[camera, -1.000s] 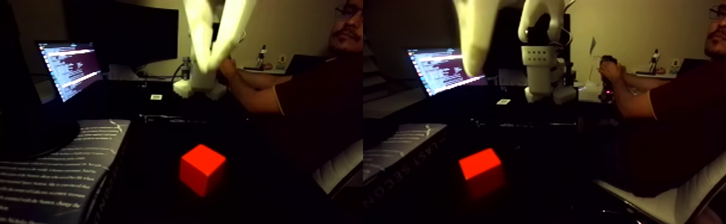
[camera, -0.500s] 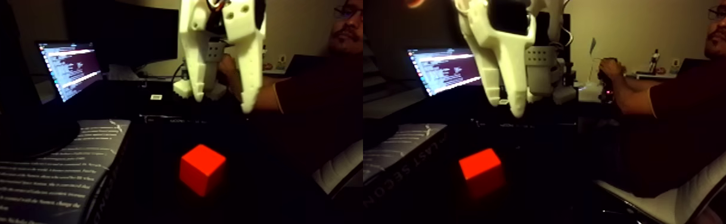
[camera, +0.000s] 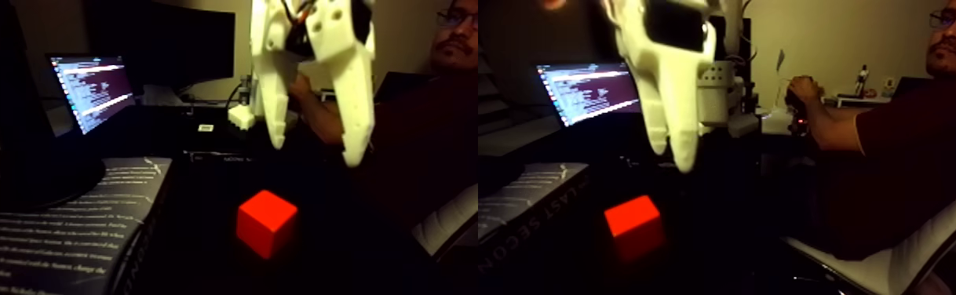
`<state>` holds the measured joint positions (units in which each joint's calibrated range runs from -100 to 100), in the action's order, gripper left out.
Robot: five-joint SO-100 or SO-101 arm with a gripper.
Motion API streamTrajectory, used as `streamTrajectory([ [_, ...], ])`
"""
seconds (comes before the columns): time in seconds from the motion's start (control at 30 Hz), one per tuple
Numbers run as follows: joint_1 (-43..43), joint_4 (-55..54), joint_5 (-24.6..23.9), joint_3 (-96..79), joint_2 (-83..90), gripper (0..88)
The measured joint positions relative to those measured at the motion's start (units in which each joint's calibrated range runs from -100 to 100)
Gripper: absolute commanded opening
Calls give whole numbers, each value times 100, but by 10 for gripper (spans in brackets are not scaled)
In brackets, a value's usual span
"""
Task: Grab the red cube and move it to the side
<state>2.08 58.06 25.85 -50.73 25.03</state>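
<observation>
Tool [camera: 315, 155] gapes empty above red cube [camera: 266, 222].

Spread white tool [camera: 315, 153] above red cube [camera: 266, 222]

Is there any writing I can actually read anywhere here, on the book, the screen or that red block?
"LAST SECON": upside-down letters on the edge of the book, cut off by the dark.
Lines of white print on the book cover: too blurred to read.
Lines of text on the laptop screen: too small to read.
Red cube: no markings.
White gripper: no lettering visible.
</observation>
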Motion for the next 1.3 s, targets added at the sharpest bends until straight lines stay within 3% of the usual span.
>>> streamTrajectory([
  [0.47, 31, -400, 262, -100, -623, 268],
  [0.8, -178, 881, 509, 1261, -900, 268],
  [1.3, -525, 922, 671, 1951, -1902, 268],
])
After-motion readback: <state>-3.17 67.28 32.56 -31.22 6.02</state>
